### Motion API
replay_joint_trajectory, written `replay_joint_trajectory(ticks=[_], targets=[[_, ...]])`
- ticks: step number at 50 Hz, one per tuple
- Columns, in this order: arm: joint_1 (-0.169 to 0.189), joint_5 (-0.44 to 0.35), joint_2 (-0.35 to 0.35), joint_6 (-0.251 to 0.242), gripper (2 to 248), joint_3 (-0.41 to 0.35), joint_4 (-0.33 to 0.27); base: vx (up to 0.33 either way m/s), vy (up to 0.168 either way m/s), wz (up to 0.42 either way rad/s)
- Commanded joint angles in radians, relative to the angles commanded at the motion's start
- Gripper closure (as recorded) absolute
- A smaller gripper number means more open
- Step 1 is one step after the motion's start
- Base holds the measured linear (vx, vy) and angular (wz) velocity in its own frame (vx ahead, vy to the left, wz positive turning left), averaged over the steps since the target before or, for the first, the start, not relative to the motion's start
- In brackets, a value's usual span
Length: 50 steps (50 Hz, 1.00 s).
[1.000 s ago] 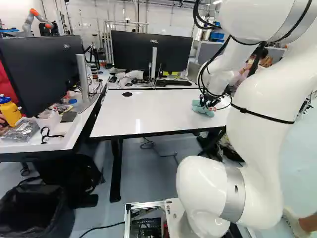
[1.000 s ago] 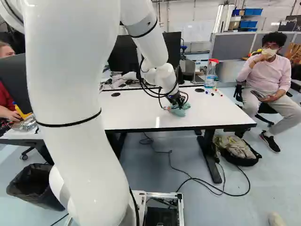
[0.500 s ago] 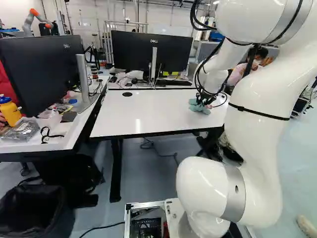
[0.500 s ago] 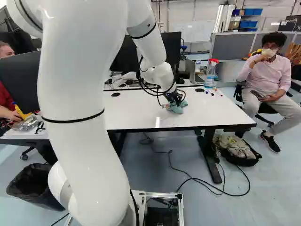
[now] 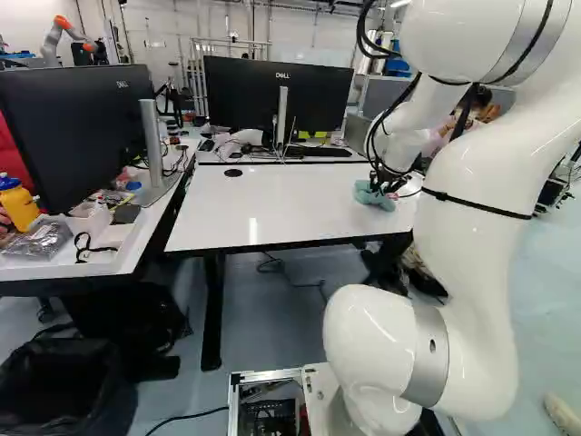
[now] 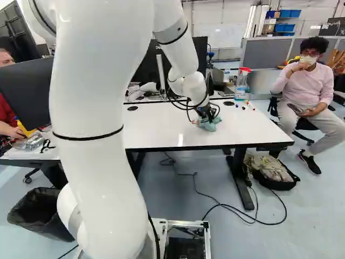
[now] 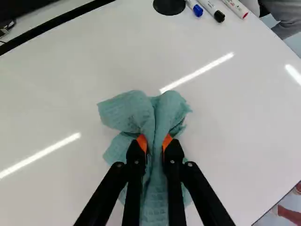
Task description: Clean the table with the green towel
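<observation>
From where I stand, the gripper (image 7: 154,142) has the green towel (image 7: 124,111) pinched, midway between the table's (image 6: 248,132) near and far edges; sweeping toward the far right corner could scatter the markers (image 7: 209,9); too light a press might leave the bunched cloth skimming.

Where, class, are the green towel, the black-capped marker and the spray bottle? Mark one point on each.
Green towel (image 7: 126,112): wrist view, on a loose fold.
Black-capped marker (image 7: 219,16): wrist view, on its cap.
Spray bottle (image 6: 241,86): right base view, on its body, below the red top.
</observation>
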State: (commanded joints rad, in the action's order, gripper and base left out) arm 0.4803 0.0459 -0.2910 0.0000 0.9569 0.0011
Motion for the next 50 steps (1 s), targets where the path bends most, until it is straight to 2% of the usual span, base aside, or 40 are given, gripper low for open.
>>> replay_joint_trajectory(ticks=[12,23,38,50], targets=[[0.018,0.000,0.045,0.000,196,-0.055,0.000,0.000,0.000,0.000],[0.015,0.000,0.093,0.000,196,-0.110,0.000,0.000,0.000,0.000],[-0.025,0.000,0.125,0.000,196,-0.148,0.000,0.000,0.000,0.000],[-0.065,0.000,0.112,0.000,196,-0.132,0.000,0.000,0.000,0.000]])
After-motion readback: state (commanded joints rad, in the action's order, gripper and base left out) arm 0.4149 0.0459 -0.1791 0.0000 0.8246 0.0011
